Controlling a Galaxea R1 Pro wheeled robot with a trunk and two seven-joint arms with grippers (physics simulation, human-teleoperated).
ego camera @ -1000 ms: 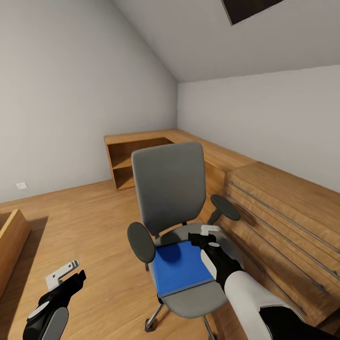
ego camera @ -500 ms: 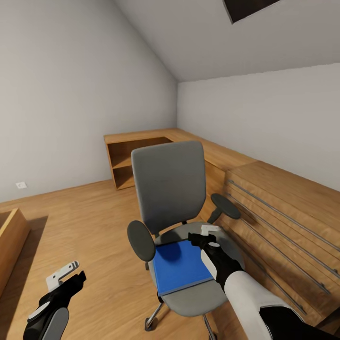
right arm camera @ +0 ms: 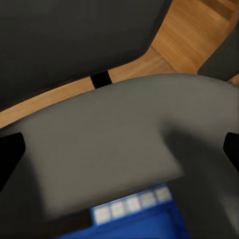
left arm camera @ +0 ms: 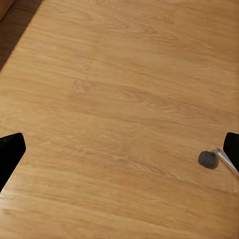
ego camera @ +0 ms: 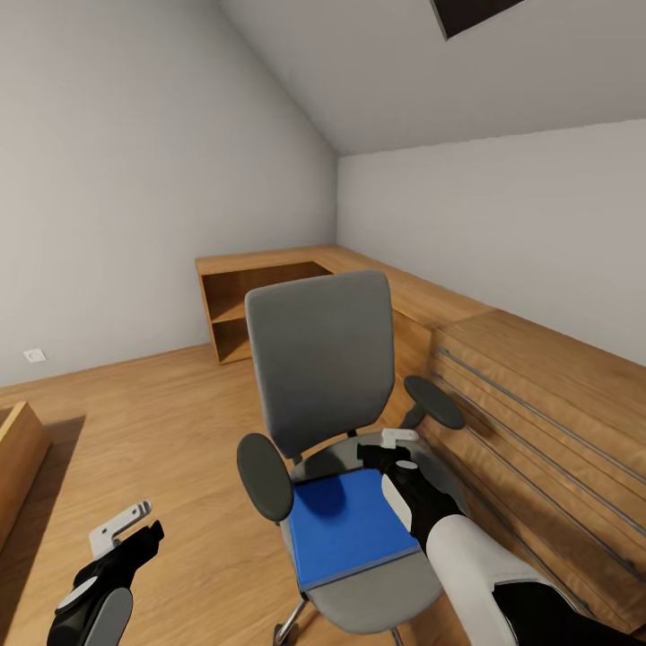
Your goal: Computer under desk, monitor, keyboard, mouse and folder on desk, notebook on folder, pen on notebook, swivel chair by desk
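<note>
The grey swivel chair [ego camera: 318, 359] stands in front of me on the wooden floor, its seat facing me. A bright blue folder [ego camera: 350, 529] lies flat on the seat. My right gripper [ego camera: 388, 446] hovers open over the back of the seat, at the folder's far right corner. In the right wrist view the grey seat [right arm camera: 114, 144] lies between the spread fingers, with the folder's edge [right arm camera: 134, 219] at the bottom of the view. My left gripper [ego camera: 130, 531] hangs open and empty over bare floor, left of the chair. One chair caster [left arm camera: 208, 159] shows in the left wrist view.
A low wooden drawer cabinet [ego camera: 538, 422] runs close along the chair's right side. A wooden corner shelf unit [ego camera: 260, 305] stands against the back walls. Another wooden piece [ego camera: 13, 467] juts in at the left edge. Open floor [ego camera: 161, 422] lies left of the chair.
The whole picture has shifted slightly, and the chair now looks a little larger and nearer. Both grippers keep the same pose and stay open.
</note>
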